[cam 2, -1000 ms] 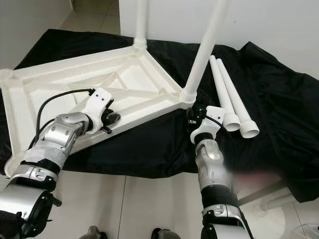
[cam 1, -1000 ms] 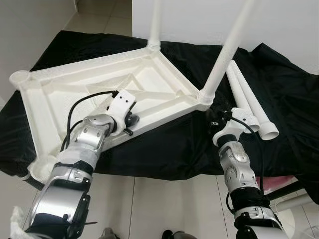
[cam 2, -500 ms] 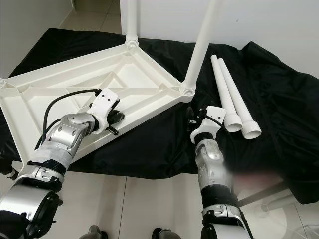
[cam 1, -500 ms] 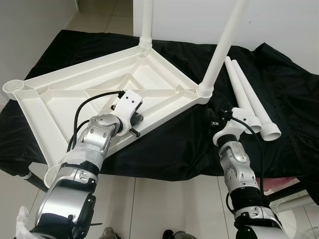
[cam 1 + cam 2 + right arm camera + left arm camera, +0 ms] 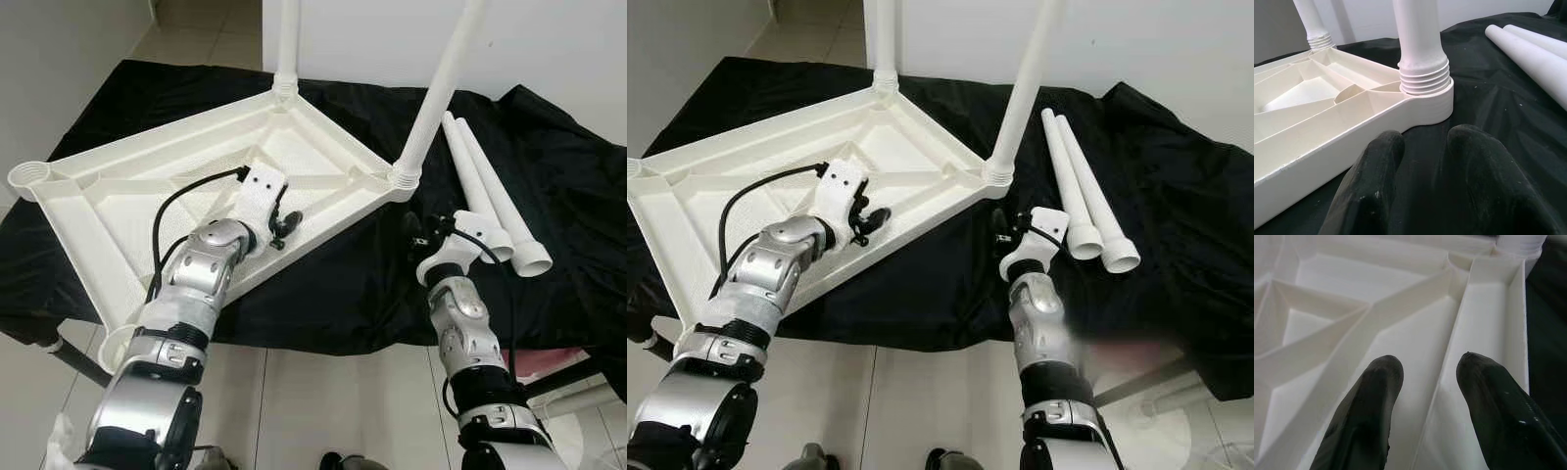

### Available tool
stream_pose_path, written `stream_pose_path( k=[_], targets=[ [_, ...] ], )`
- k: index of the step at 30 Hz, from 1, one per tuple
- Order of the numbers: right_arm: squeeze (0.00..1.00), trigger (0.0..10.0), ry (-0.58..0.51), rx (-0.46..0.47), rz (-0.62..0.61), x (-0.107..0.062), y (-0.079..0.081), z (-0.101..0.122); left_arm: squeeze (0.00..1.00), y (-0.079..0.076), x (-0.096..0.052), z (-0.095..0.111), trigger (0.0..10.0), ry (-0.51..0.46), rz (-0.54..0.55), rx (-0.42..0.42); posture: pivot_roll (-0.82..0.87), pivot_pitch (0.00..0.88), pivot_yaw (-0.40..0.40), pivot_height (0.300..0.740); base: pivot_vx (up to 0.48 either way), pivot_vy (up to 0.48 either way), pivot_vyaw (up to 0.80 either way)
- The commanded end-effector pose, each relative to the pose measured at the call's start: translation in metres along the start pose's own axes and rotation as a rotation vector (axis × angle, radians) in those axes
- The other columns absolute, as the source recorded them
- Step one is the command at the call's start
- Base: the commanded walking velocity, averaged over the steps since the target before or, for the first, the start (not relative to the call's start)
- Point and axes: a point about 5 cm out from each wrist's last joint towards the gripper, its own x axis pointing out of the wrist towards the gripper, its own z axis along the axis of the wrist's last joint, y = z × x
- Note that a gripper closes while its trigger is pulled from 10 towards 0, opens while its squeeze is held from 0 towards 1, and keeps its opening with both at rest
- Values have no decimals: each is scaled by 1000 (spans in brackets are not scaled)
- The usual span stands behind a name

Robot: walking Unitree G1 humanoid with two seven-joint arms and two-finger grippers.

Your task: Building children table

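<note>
At the left of the head view you have the white tabletop (image 5: 147, 196) lying upside down on the black cloth (image 5: 343, 284), its ribbed underside facing up and an empty leg socket (image 5: 31, 176) at its far-left corner. Your left gripper (image 5: 281, 223) sits over the tabletop's near edge, left of centre; in the left wrist view its fingers (image 5: 1371, 396) stand parted, one on each side of an upright rib, and you cannot tell whether they touch it. Toward the top centre, one leg (image 5: 287, 44) stands screwed into the back corner, and a second leg (image 5: 436, 93) rises from the right corner socket (image 5: 404, 180), its thread rings showing in the right wrist view. Just below that corner, your right gripper (image 5: 1000, 227) rests low over the cloth, fingers (image 5: 1376, 181) slightly apart and holding nothing, aimed at the socket's base. At the upper right, two loose legs (image 5: 490, 196) lie side by side on the cloth, touching each other. You have no readable writing or brand marks on any part.
</note>
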Motion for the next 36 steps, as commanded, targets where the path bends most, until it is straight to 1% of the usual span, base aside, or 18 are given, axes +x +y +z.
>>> stream_pose_path(
  k=[1, 3, 4, 8, 10, 11, 13, 17, 19, 22, 24, 28, 29, 31, 32, 33, 35, 36],
  targets=[
    [0, 10000, 8, -9, 1, -1, -1, -3, 0, 9, -7, 4, 10000, -38, -8, -15, 27, 79, -53, 740, 0, 0, 0],
    [0, 10000, 10, -12, 5, -1, 0, -3, 0, 26, -14, 6, 10000, -48, 38, -7, 30, 79, -56, 740, 0, 0, 0],
    [0, 10000, 10, -12, 5, -1, 0, -3, 0, 26, -14, 6, 10000, -48, 38, -7, 30, 79, -56, 740, 0, 0, 0],
    [0, 10000, 15, -17, 8, -1, 0, -5, 0, 45, -24, 4, 10000, -38, 101, 20, 32, 79, -57, 740, 0, 0, 0],
    [0, 10000, 18, -19, 12, 0, 1, -5, 0, 60, -32, -2, 10000, -6, 157, 63, 34, 79, -58, 740, 0, 0, 0],
    [0, 10000, 18, -19, 12, 0, 1, -5, 0, 60, -32, -2, 10000, -6, 157, 63, 34, 79, -58, 740, 0, 0, 0],
    [0, 10000, 20, -20, 16, 0, 2, -6, 0, 73, -40, -7, 10000, 22, 211, 109, 39, 79, -64, 740, 0, 0, 0],
    [0, 10000, 22, -20, 19, -1, 3, -6, 0, 86, -51, -9, 10000, 29, 259, 132, 41, 80, -65, 740, 0, 0, 0],
    [0, 10000, 27, -23, 25, -1, 4, -8, 0, 102, -64, -12, 10000, 66, 324, 197, 46, 81, -71, 740, 0, 0, 0],
    [0, 10000, 29, -24, 29, -1, 4, -8, 0, 109, -71, -14, 10000, 91, 346, 231, 47, 80, -71, 740, 0, 0, 0],
    [0, 10000, 32, -23, 32, -1, 5, -9, 0, 119, -80, -18, 10000, 127, 379, 272, 47, 80, -71, 740, 0, 0, 0],
    [0, 10000, 35, -22, 36, -1, 6, -10, 0, 129, -91, -21, 10000, 163, 399, 327, 55, 80, -75, 740, 0, 0, 0],
    [0, 10000, 37, -22, 38, -1, 7, -10, 0, 129, -93, -23, 10000, 182, 383, 371, 57, 80, -75, 740, 0, 0, 0],
    [0, 10000, 37, -22, 38, -1, 7, -10, 0, 129, -93, -23, 10000, 182, 383, 371, 57, 80, -75, 740, 0, 0, 0],
    [0, 10000, 38, -22, 39, -1, 7, -10, 0, 128, -94, -26, 10000, 202, 363, 414, 57, 80, -75, 740, 0, 0, 0],
    [0, 10000, 38, -22, 39, -1, 7, -10, 0, 128, -94, -26, 10000, 202, 363, 414, 57, 80, -75, 740, 0, 0, 0],
    [0, 10000, 42, -18, 38, -1, 8, -11, 0, 123, -97, -36, 10000, 249, 290, 492, 57, 81, -71, 740, 0, 0, 0],
    [0, 10000, 42, -18, 38, -1, 8, -11, 0, 123, -97, -36, 10000, 249, 290, 492, 57, 81, -71, 740, 0, 0, 0]
  ],
)
